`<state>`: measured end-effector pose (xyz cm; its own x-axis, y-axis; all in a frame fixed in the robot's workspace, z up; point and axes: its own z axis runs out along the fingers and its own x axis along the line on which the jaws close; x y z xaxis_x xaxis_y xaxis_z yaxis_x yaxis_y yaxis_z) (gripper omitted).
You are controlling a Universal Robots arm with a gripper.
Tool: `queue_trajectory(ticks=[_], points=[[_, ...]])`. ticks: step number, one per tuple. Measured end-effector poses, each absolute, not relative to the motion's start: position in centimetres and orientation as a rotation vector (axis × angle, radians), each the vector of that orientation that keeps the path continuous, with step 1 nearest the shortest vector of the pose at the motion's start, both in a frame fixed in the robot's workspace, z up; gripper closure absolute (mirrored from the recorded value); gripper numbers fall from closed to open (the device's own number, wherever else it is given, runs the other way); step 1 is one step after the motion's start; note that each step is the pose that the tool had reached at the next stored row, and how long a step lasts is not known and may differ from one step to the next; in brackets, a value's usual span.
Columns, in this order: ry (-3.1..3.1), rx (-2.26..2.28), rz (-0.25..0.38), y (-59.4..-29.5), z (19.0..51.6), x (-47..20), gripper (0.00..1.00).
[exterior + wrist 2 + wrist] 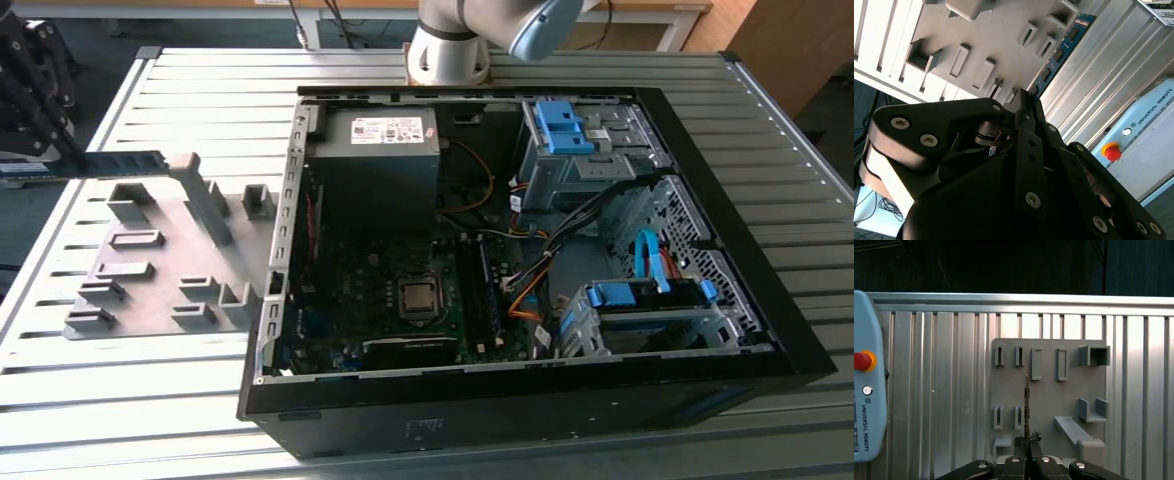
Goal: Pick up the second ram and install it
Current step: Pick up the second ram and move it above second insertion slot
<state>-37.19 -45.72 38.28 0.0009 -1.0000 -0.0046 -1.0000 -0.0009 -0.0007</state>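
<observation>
Blue-green second ram (118,164), held by hand (1027,441), level, free end toward computer case (534,408)

This is looking like a robotics lab or test workshop. A ribbed aluminium table (160,420) is carrying the base of 1 industrial robot arm (447,55) at its far edge. An opened desktop computer case (534,405) is lying on it, boards and cables showing, beside a grey plastic fixture (147,270) of upright blocks. In the first wrist view a pale blue teach pendant (866,340) with a red stop button (860,361) is showing next to the ribbed surface. Wooden furniture (787,45) is standing behind.
</observation>
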Motion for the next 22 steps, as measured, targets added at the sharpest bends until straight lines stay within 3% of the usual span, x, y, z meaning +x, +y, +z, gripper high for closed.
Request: queue_trajectory(ticks=[22], points=[[2.218, -2.220, 0.004, -45.7, 38.3, -31.5, 0.86]])
